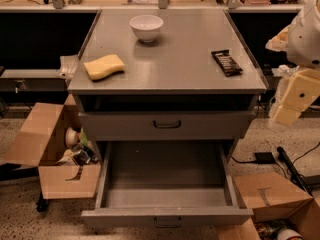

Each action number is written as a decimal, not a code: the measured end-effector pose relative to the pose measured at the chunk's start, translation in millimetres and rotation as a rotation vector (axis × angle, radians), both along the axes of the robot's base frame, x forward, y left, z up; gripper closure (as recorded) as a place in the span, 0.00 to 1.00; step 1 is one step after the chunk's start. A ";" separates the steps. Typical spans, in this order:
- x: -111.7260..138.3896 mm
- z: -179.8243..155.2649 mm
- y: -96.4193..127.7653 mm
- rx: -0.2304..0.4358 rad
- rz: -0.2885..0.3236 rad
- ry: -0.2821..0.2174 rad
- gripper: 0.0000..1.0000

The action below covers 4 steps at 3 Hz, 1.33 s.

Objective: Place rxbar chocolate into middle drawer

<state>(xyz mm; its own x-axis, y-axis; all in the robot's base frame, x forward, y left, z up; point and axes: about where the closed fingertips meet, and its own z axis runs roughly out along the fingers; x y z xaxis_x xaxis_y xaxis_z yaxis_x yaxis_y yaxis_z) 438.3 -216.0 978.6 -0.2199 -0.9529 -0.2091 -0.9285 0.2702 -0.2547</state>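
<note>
The rxbar chocolate [226, 62], a flat black bar with pale lettering, lies on the right side of the grey cabinet top [180, 49], near the right edge. The middle drawer [166, 217] is the lower grey drawer. It is pulled far out and its inside shows nothing in it. Its small dark handle is at the bottom front. My gripper [289, 109] hangs off the cabinet's right side, above the level of the top and to the right of the bar, not touching it.
A white bowl [146, 27] stands at the back of the top. A yellow sponge [103, 66] lies at the front left. The upper drawer [167, 124] is closed. Cardboard boxes stand on the floor at left [50, 144] and right [272, 196]. Cables run on the floor at right.
</note>
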 end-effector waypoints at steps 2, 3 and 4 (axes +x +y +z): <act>24.5 -7.8 -7.1 0.078 -0.038 -0.027 0.00; 77.3 -22.1 -15.4 0.272 -0.113 -0.053 0.00; 117.3 -34.2 -13.0 0.409 -0.144 -0.063 0.00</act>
